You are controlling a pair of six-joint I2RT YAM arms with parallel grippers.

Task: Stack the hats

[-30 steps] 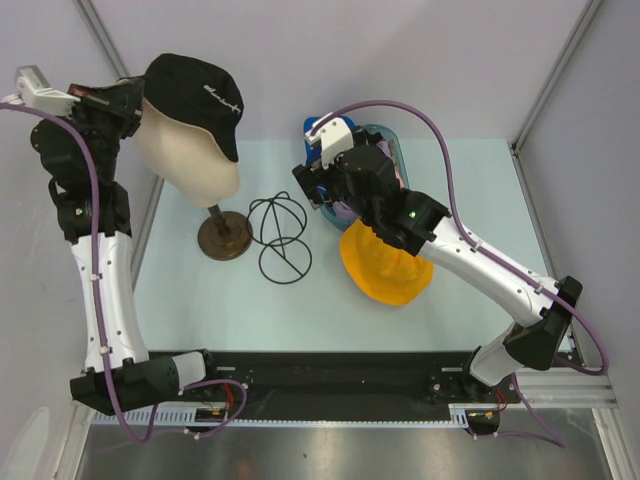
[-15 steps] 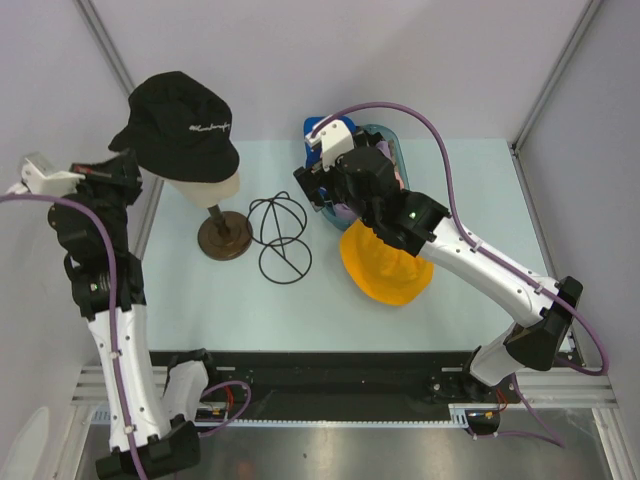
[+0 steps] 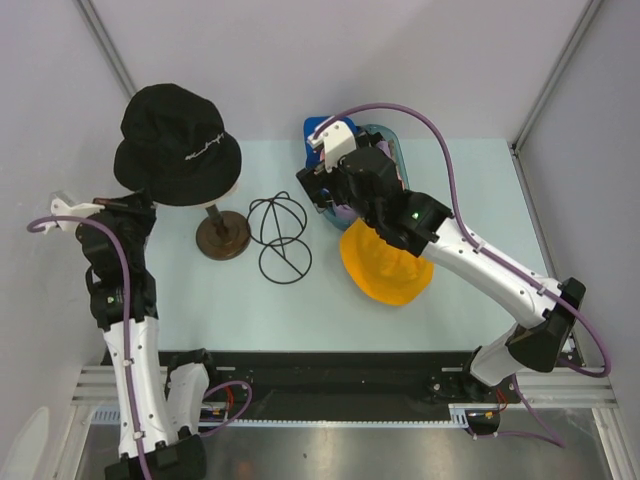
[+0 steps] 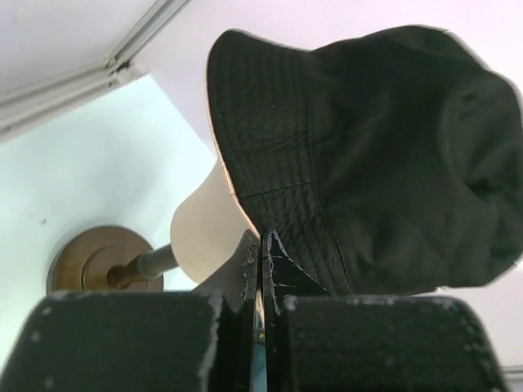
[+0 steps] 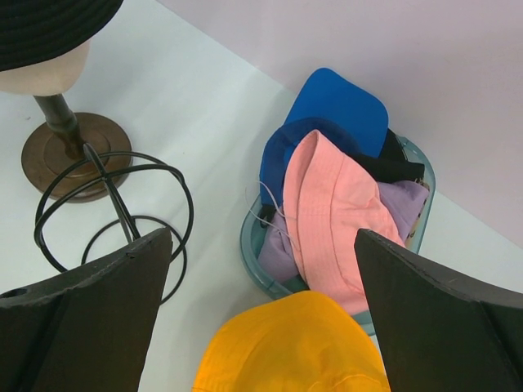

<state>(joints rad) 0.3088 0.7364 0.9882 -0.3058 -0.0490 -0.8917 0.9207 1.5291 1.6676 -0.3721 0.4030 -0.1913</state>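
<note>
the left gripper, fingers pressed together on the brim of the black bucket hat, holds it tilted over the cream mannequin head at the table's far left. the right gripper hovers with fingers spread wide and nothing between them, above a teal bin holding a pink hat, a blue cap and a lavender hat. an orange bucket hat lies alone just in front of the bin. no stack looks begun, so nearly all the work appears left. the left arm is hemmed close to the side wall; a wire hat form stands between the stand base and the orange hat, while bare tabletop lies nearer the arm bases.
</note>
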